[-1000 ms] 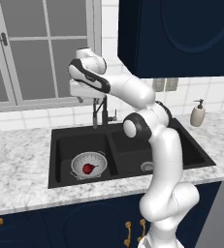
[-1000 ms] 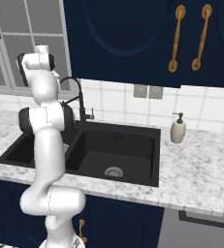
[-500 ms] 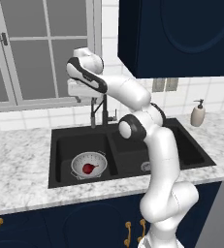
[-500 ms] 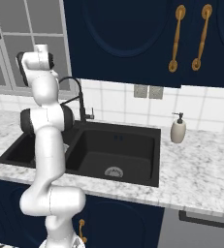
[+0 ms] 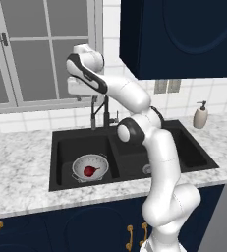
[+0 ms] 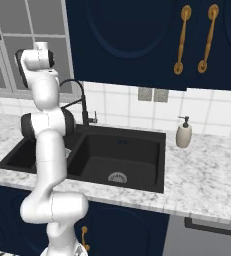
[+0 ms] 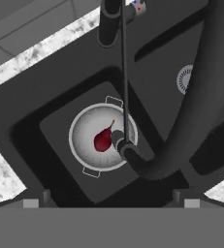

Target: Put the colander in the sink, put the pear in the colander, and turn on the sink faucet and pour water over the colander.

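- Left base view: the colander [image 5: 90, 168] sits on the floor of the left basin of the sink [image 5: 66, 147] with the pear [image 5: 89, 171] lying inside it, so the first two parts of the task look done. The hand hangs high over the sink faucet [image 5: 105, 106], in front of the window [image 5: 31, 49]. No water is visible — the step in hand is, I judge, opening the faucet.
- Right base view: the faucet's gooseneck [image 6: 77, 87] arches toward the left basin, and its small side lever [image 6: 94, 120] juts out low on the stem, near the wall tiles. The soap dispenser [image 6: 183, 134] stands well apart on the counter [image 6: 207, 170] and is not the target.
- Hand view: looking straight down, the spout end [image 7: 119, 143] hangs over the colander [image 7: 87, 128], just beside the pear [image 7: 103, 139]. The gripper [image 7: 111, 202] has its jaws spread wide with nothing between them. The lever [image 7: 136, 7] sits at the stem's base, near the top edge.
- To do it well: the spout already aims into the colander, so only the lever should move — come down beside the neck without bumping it, push the lever with one fingertip, and stop once a stream falls on the pear.
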Motion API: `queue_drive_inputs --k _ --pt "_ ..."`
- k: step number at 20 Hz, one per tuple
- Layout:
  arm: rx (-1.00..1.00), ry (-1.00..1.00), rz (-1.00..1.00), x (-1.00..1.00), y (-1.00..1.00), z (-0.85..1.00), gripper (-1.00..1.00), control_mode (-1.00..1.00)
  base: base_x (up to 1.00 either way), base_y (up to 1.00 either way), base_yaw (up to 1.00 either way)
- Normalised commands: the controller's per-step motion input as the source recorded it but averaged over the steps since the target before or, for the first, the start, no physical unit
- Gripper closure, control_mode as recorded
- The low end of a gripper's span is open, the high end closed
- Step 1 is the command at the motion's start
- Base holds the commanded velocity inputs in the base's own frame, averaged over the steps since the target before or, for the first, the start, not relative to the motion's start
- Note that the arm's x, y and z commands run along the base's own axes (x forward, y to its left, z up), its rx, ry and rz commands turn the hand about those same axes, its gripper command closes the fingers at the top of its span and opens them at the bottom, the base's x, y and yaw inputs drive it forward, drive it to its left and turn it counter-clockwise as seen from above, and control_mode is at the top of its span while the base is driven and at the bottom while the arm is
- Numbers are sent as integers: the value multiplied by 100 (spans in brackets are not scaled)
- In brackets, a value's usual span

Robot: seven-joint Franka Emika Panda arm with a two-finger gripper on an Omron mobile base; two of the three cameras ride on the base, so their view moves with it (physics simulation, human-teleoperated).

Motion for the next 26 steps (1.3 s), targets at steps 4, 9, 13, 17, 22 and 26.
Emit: queue_drive_inputs --k 4,9,13,17,22,26 --pt "0 0 0 -36 -18 40 -100 -100 0 0 0" --pt "0 -1 0 -64 -51 7 -100 -100 0 0 0" --pt "0 -12 2 -70 -45 -1 -100 -100 0 0 0" --pt "0 -31 11 -46 -3 -2 -100 -100 0 0 0" --pt "6 -49 18 -76 -13 -13 -100 -100 0 0 0" --pt "18 -48 22 -47 -38 -13 -100 -100 0 0 0"
